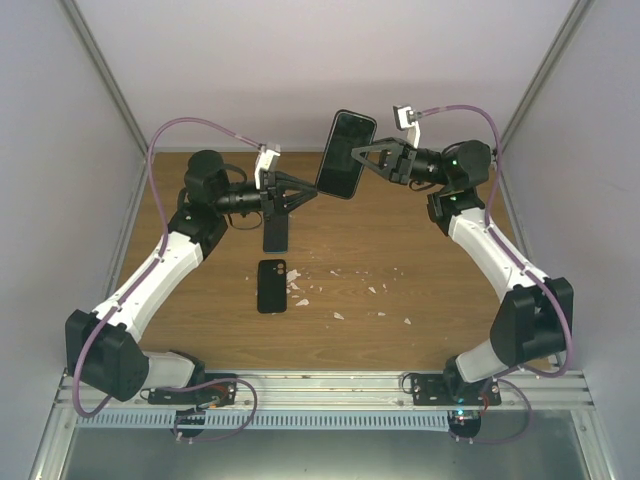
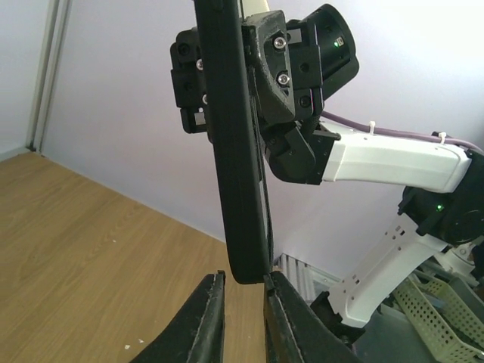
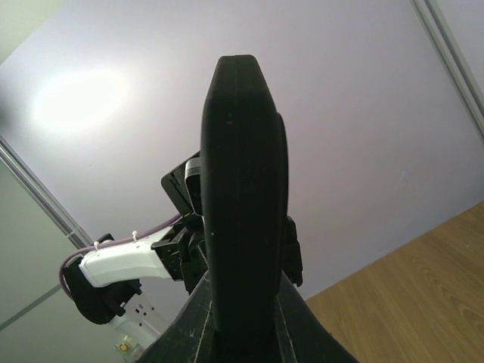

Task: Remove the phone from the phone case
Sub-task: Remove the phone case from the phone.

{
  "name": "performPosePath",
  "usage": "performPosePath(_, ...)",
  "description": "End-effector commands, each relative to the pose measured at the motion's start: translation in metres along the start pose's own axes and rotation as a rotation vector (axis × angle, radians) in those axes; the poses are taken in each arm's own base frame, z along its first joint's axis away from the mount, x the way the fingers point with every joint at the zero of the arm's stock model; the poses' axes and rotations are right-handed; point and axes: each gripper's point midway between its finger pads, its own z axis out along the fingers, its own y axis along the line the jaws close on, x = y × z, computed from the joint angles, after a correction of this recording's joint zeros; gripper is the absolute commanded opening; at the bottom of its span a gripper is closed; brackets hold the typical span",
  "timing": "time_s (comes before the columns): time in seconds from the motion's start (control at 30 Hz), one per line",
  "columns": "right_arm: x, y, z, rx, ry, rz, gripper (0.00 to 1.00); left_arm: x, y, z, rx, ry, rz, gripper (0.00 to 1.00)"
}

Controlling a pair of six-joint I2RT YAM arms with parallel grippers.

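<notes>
The black phone case (image 1: 345, 155) with the phone in it hangs upright in the air above the back of the table. My right gripper (image 1: 357, 156) is shut on it from the right, and the right wrist view shows it edge-on as a thick black slab (image 3: 242, 189) clamped in that gripper (image 3: 243, 302). My left gripper (image 1: 312, 196) is at the case's lower end. In the left wrist view the case (image 2: 238, 151) ends just between this gripper's tips (image 2: 244, 276). The right fingertip (image 2: 274, 281) touches a thin strip along the case's edge. The left fingertip (image 2: 218, 278) stands slightly apart.
A second black phone-shaped item (image 1: 272, 285) lies flat on the wooden table (image 1: 420, 330). Behind it is a dark rectangle (image 1: 275, 232), object or shadow I cannot tell. White scraps (image 1: 340, 285) are scattered mid-table. Walls close in left, right and back.
</notes>
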Motion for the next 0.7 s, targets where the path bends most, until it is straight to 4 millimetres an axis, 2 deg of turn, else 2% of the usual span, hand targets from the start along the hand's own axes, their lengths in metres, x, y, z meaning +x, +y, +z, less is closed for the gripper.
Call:
performPosePath(0.0,-0.004,0.028,0.004,-0.070,-0.004,-0.063,0.01,0.000,0.031,0.001,-0.131,-0.014,-0.020,0.14)
performPosePath(0.23,-0.002,0.046,0.002,-0.137,-0.020,-0.073,0.00,0.008,0.052,-0.004,-0.191,-0.008,-0.062,0.05)
performPosePath(0.43,-0.001,0.061,0.001,-0.181,-0.032,-0.098,0.00,0.011,0.063,-0.007,-0.217,-0.008,-0.095,0.03)
performPosePath(0.53,-0.002,0.057,0.001,-0.169,-0.033,-0.094,0.00,0.007,0.050,-0.007,-0.154,-0.012,-0.072,0.07)
performPosePath(0.67,-0.005,0.043,-0.001,-0.119,-0.042,-0.082,0.00,-0.004,0.013,-0.012,-0.040,-0.023,0.013,0.24)
